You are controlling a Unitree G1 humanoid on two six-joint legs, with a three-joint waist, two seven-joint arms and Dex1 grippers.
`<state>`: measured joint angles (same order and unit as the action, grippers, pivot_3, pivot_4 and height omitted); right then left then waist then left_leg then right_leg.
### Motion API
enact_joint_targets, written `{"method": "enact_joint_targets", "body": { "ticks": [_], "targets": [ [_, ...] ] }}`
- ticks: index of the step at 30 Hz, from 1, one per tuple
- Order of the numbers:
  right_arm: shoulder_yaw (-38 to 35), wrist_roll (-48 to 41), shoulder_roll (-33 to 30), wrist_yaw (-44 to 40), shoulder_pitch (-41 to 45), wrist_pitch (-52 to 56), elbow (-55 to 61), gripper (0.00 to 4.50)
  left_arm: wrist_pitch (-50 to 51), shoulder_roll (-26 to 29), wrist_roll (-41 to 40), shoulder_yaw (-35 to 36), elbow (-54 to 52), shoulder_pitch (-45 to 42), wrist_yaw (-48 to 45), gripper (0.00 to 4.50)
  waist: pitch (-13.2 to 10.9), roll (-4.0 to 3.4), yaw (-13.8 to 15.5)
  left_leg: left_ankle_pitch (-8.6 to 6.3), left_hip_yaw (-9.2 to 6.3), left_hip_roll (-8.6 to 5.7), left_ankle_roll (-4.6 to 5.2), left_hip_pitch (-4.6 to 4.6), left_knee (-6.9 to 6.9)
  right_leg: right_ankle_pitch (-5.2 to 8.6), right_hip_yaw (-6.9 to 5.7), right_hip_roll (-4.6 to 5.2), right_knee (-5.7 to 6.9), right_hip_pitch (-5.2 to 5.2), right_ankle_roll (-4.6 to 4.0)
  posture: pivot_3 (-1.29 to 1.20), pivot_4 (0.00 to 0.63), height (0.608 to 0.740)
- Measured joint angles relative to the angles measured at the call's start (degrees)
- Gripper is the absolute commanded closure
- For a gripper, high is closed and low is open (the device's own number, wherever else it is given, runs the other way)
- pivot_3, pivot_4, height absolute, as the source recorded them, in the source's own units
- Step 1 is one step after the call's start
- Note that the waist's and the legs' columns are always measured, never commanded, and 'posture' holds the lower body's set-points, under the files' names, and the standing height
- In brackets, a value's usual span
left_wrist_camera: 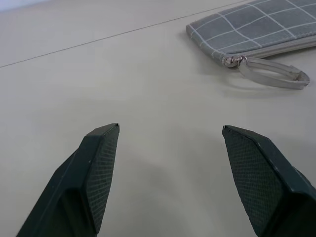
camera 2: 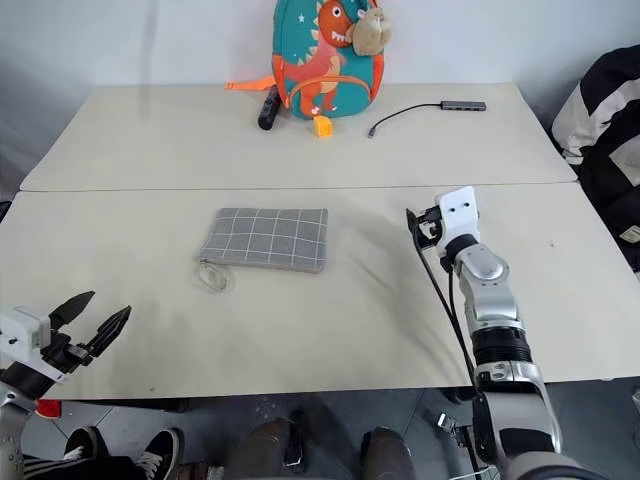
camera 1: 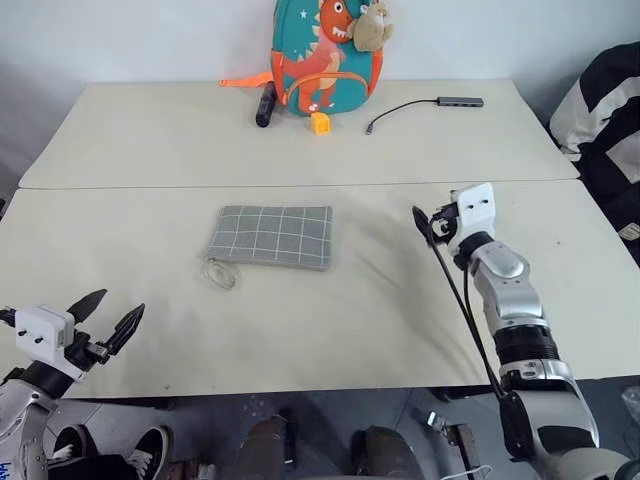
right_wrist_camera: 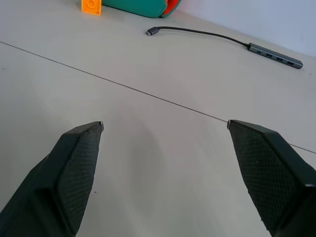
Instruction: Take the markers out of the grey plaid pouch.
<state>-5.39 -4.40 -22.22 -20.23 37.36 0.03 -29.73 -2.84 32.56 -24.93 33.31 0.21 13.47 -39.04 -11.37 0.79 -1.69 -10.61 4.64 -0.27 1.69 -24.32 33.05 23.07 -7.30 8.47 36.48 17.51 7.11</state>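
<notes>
Both hands are sitting released and empty. Left hand (camera 1: 100, 322) is hanging at the near bench edge, fingers (left_wrist_camera: 96, 173) spread wide, aimed toward the pouch (camera 1: 272, 236). Right hand (camera 1: 432, 222) is hovering over the bench (camera 1: 330, 320) well right of the pouch, fingers (right_wrist_camera: 74, 173) also wide, nothing between them.

Pouch is lying flat mid-bench, long side across, looking zipped shut from here. Cord loop (left_wrist_camera: 270, 76) is trailing off its near-left corner, with the zip pull at that same corner in the left wrist view. Markers aren't out anywhere, so I'm assuming they're inside.

Step in hand, as I'm reading it: approaching the pouch, nothing gripped yet. Task is barely started.

Doing it well:
- Left hand is better placed for the pull/loop corner; right hand for pinning the far-right end of the fabric.
- Pin first, then pull the zip along the long edge, otherwise the whole pouch is sliding on the smooth bench.
- Loop is thin and flat on the surface, so come in low and pinch at the pull, not the cord.
- Fabric is floppy; expect it to bunch, so keep tension between the two hands.

Backpack (camera 1: 325, 55), black cylinder (camera 1: 266, 104), yellow block (camera 1: 320, 123) and USB hub (camera 1: 459, 101) are sitting at the far end, out of the way.
</notes>
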Motion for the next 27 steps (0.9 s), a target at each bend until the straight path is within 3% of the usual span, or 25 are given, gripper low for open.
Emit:
{"method": "enact_joint_targets", "body": {
  "ticks": [21,27],
  "targets": [
    [0.6,0.0,-0.1,-0.6,-2.1,0.2,3.8,0.26,-1.8,-0.1,0.7,-1.9,0.9,-4.9,-0.7,0.96,0.0,0.0,0.0,0.0,0.02,0.0,0.0,0.0,0.01,0.0,-0.06,-0.02,0.02,0.0,0.0,0.0,0.15,0.74],
    [1.7,-1.0,1.7,-3.1,-2.7,3.0,10.4,0.26,-3.7,0.0,1.1,-2.7,1.5,-5.1,-1.8,0.96,0.0,0.0,-0.1,0.0,0.03,0.02,0.0,0.01,0.0,0.0,-0.05,-0.02,0.03,0.02,0.0,0.0,0.15,0.74]
  ]
}}
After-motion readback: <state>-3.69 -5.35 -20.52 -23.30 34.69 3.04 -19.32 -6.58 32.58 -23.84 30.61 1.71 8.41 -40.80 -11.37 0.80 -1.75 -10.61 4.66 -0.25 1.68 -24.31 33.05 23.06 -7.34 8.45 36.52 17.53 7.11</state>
